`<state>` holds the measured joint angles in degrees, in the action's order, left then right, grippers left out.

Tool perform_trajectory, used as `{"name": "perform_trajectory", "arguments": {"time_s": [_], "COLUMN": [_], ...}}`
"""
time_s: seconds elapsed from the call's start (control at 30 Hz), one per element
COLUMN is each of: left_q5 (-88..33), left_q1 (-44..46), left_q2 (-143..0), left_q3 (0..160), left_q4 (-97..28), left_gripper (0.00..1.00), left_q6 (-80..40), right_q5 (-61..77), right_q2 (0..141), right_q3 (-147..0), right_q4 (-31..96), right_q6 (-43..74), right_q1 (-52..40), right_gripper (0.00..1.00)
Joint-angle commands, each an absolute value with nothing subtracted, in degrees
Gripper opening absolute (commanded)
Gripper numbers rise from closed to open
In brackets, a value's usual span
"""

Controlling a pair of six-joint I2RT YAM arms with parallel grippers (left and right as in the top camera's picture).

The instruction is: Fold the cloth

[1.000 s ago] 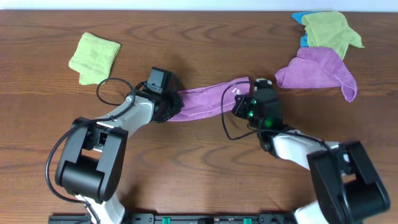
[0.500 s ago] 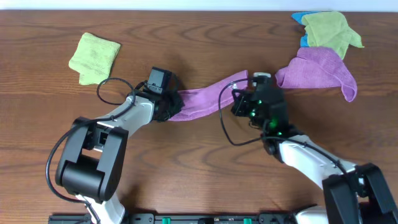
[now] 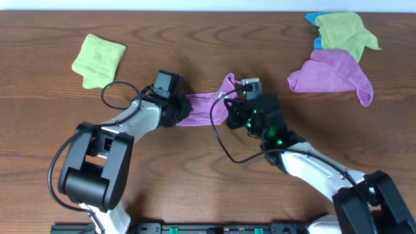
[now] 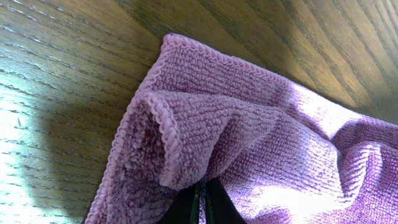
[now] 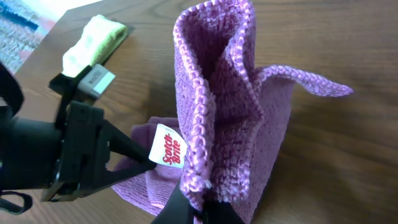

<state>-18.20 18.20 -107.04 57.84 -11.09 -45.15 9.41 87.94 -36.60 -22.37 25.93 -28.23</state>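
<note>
The cloth [image 3: 200, 107] lies at mid-frame, its long axis running left to right between both pincers. The left gripper [image 3: 174, 112] is clamped on its left end, low on the table [image 3: 208, 39]. The right gripper [image 3: 229, 112] pinches the right end, raised upright — the end to carry leftward, I judge. Open wood lies above and below — the paler purple cloth [image 3: 331, 75] sits well apart, upper right.

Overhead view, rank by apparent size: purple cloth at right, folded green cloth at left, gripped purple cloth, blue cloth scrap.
1. Loose purple microfibre cloth at right
2. Folded light green cloth at left, not far behind
3. Gripped purple cloth: bunched and partly hidden
4. Blue cloth scrap: mostly covered
</note>
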Motion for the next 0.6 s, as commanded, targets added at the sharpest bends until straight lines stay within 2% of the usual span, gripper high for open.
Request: {"name": "perform_trajectory", "arguments": {"time_s": [0.0,0.57], "left_q5": [-19.1,-19.0], "left_q1": [16.8,14.7], "left_q2": [-108.7,-103.5], "left_q3": [58.3,61.0], "left_q4": [-11.4,-14.5], "left_gripper": [0.06,0.06], "left_q6": [-44.7,-38.5], "right_q5": [9.3,9.1], "right_q2": [87.5,93.4], "right_q3": [-39.0,-46.0], "right_q4": [-21.1,-14.3], "right_q6": [22.3,19.0], "right_q1": [-29.7,-32.4], "right_gripper": [0.01,0.01]}}
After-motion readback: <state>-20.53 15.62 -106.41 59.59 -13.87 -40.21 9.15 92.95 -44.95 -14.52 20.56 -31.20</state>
